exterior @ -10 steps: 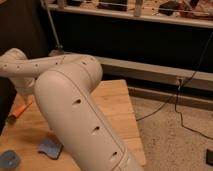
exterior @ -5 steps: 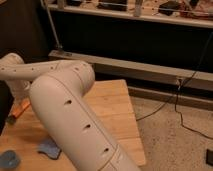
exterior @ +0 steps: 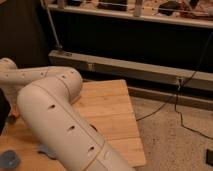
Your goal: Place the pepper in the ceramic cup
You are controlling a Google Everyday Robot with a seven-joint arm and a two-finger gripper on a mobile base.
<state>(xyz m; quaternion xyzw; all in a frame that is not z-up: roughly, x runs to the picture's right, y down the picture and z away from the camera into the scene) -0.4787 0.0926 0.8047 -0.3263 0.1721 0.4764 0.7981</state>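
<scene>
as the arm (exterior: 60, 125) has swung a little further left and lower over the last second, its dark pincer (exterior: 3, 112) now sits at the far left edge of the view, mostly cut off, low over the left side of the table (exterior: 112, 115). its jaws stand spread, and nothing shows between them. just to its right the pepper (exterior: 15, 116) lies on the wood as a small orange sliver, not lifted and in the same spot as before. below that, in the bottom left corner, the ceramic cup (exterior: 8, 159) stands apart from the pepper and has not moved; what is inside it i cannot tell. next comes the blue pad (exterior: 46, 149), more covered now by the arm's thick cream link, which fills the middle of the view and hides much of the tabletop. past the table's right edge a black cable (exterior: 161, 106) trails over the floor. my reading is that the reach has closed in on the pepper, so the grasp is the step at hand. lifting it and carrying it down to the cup are both still to do.
</scene>
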